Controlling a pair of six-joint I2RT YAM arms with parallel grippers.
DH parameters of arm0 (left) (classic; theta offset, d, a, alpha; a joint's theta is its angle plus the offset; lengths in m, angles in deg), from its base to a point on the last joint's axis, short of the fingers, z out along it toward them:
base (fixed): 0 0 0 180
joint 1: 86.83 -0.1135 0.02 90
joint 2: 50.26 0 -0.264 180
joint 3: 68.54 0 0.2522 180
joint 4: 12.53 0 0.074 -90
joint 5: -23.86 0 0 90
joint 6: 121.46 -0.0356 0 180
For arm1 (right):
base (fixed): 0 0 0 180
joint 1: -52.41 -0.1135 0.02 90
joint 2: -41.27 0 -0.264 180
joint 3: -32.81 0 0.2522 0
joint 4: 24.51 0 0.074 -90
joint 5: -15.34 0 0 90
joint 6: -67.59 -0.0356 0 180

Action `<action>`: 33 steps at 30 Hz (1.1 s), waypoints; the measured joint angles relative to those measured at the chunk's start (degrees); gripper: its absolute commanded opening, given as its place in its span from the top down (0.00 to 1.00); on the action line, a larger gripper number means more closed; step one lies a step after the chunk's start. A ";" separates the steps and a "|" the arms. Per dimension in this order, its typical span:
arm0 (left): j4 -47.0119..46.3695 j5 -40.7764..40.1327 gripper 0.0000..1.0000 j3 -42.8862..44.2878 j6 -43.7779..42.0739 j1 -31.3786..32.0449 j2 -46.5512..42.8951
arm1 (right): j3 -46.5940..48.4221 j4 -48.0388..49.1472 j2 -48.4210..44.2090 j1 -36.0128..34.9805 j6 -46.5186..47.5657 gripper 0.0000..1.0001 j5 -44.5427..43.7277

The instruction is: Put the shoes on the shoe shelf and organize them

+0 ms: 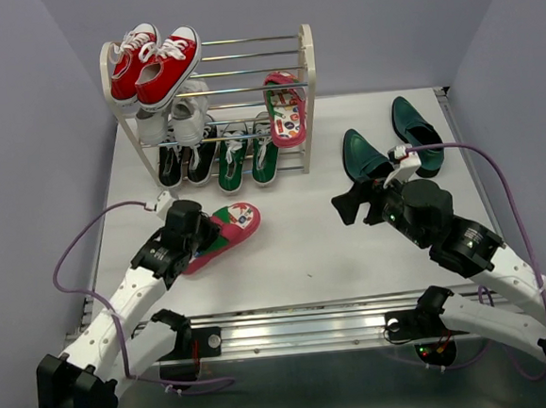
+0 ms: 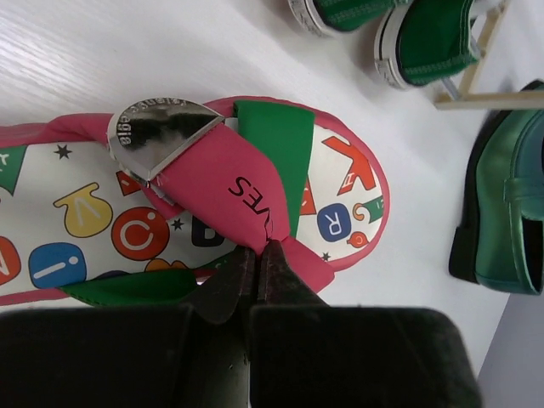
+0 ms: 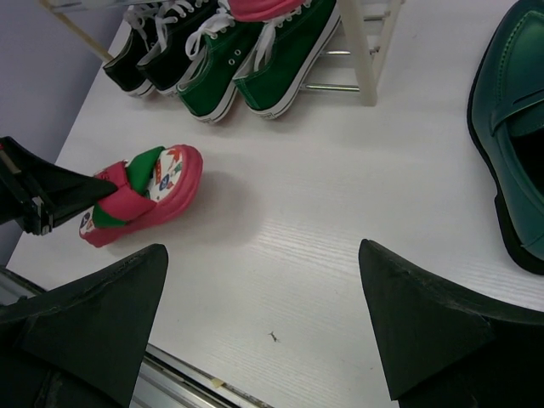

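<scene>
My left gripper (image 1: 198, 231) (image 2: 257, 255) is shut on the pink strap of a pink-red flip-flop (image 1: 226, 230) (image 2: 212, 183). It holds the flip-flop tilted over the table, in front of the shoe shelf (image 1: 308, 88). The flip-flop also shows in the right wrist view (image 3: 140, 197). The other flip-flop (image 1: 284, 109) lies on the middle tier, at the right. Green sneakers (image 1: 247, 154) (image 3: 255, 51) stand on the bottom tier. Two dark green loafers (image 1: 364, 155) (image 1: 417, 134) lie on the table to the right. My right gripper (image 1: 353, 202) (image 3: 263, 248) is open and empty, just left of the nearer loafer (image 3: 518, 127).
Red sneakers (image 1: 153, 67) sit on the top tier, white sneakers (image 1: 176, 117) on the middle tier at the left, and black sneakers (image 1: 183, 162) on the bottom tier at the left. Purple walls close in the table. A metal rail (image 1: 292, 321) runs along the near edge.
</scene>
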 measured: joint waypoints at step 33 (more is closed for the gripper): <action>-3.08 -13.03 0.09 38.51 26.82 33.20 54.55 | 0.00 -4.42 0.70 0.00 -2.40 0.00 -1.97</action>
